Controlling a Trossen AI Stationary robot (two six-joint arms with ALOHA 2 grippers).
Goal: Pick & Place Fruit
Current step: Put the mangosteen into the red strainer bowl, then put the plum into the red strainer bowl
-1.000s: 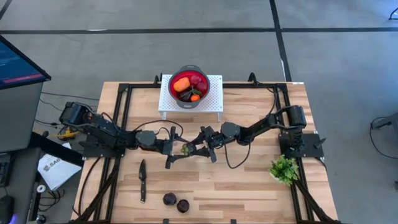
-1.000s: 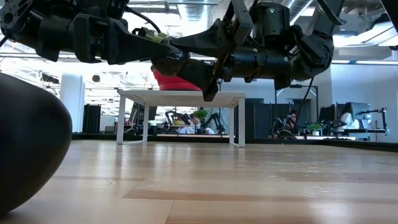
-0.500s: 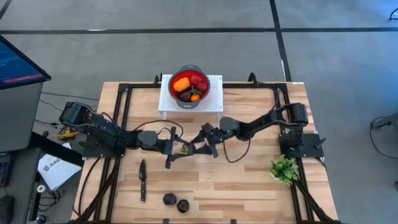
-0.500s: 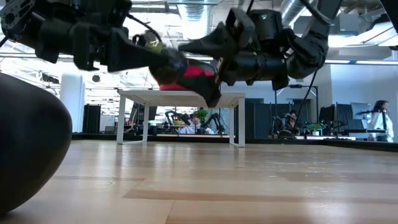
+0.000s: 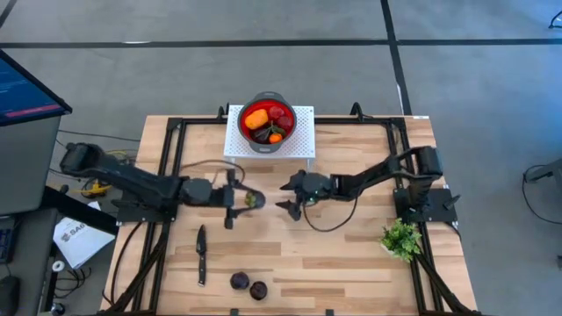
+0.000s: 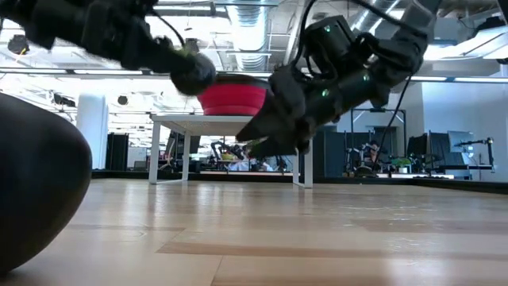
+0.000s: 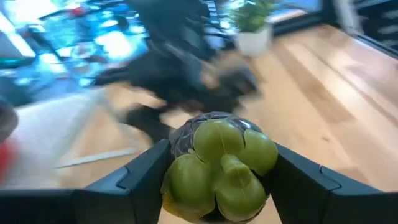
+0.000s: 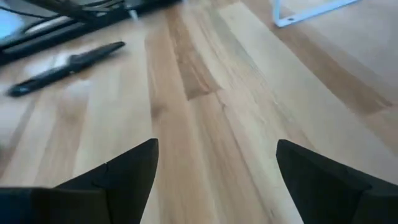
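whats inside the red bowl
The red bowl holds an orange fruit, a red fruit and a smaller orange piece; anything beneath them is hidden.

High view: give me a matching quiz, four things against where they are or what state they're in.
Things:
1. green fruit
2. knife
3. red bowl
4. right gripper

Places or states:
A. on the white stand at the table's far edge
B. open and empty above the table's middle
C. held between the left gripper's fingers
D. flat on the wood, near the two dark fruits at the near edge

Pairs: 1-C, 2-D, 3-A, 4-B
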